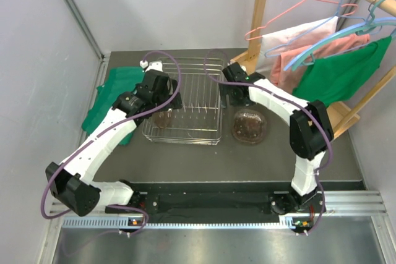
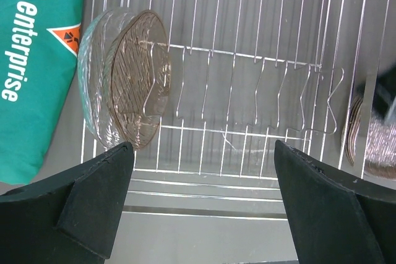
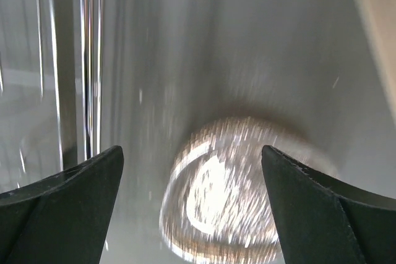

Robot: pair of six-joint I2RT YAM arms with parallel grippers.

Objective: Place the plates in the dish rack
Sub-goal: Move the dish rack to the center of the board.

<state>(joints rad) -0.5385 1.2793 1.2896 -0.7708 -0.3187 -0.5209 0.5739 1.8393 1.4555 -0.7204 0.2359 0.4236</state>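
Note:
The dish rack [image 1: 192,94] is a silver wire rack in the middle of the table. Two plates stand on edge between its tines at the near left, one clear [image 2: 91,81] and one brown [image 2: 140,75]. A stack of brown-tinted plates [image 1: 250,126] lies flat on the table to the right of the rack; it shows blurred in the right wrist view [image 3: 226,205]. My left gripper [image 2: 204,153] hangs open over the rack's near rim, just right of the standing plates, holding nothing. Above the stack, my right gripper [image 3: 192,159] is open and empty, with the rack's edge [image 3: 90,60] to its left.
A green cloth with white lettering [image 2: 34,60] lies left of the rack. At the back right stands a wooden clothes rail [image 1: 263,10] with hangers and hung garments [image 1: 337,72]. Grey walls close in the table on the left and behind.

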